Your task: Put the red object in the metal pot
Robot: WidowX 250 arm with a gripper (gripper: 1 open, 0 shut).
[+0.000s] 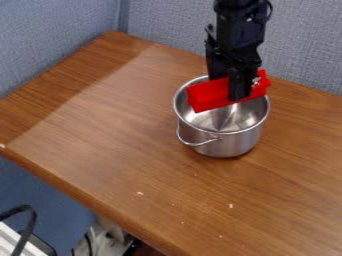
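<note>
One black hand (239, 84) points straight down over the metal pot (222, 125), clamped on the red object (221, 92), which lies tilted across the pot's opening at rim height. Its fingers cover the block's middle, and their tips are hard to make out against it. The arm is cut off at the top edge. The pot stands on the wooden table (94, 110).

Soft even light, slightly blurry, perhaps low-resolution.
</note>
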